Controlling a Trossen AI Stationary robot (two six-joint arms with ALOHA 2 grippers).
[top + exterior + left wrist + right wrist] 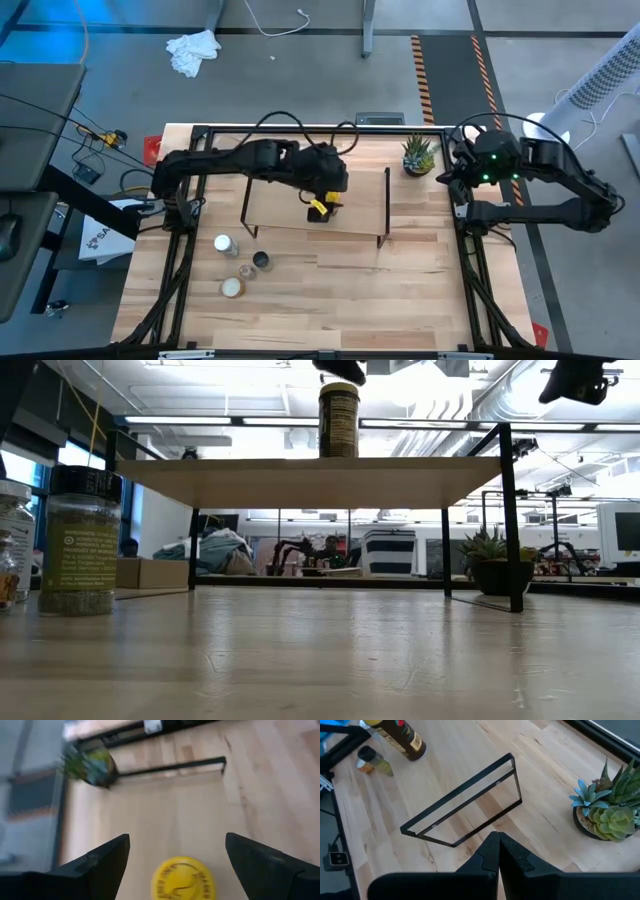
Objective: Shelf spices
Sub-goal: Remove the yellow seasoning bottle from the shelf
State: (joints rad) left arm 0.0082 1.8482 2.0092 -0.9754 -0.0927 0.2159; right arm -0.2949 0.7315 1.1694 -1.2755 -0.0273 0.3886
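Observation:
The shelf [355, 205] stands in the middle of the table on black frame legs. The yellow jar [339, 420] stands upright on its plank, and its yellow lid [183, 878] shows in the left wrist view. My left gripper [176, 838] is open just above the jar, with one finger on each side of the lid and clear of it. The white-capped jar [226, 243], the black-capped jar [262, 261] and two more jars [233, 286] stand on the table near the shelf's left end. My right gripper [498, 845] is shut and waits over the table's right side.
A potted succulent [418, 155] stands at the table's far right, beyond the shelf's right leg [470, 802]. The black-capped jar [80, 540] rises tall at the left of the low view. Bare tabletop [400, 290] lies on the near right.

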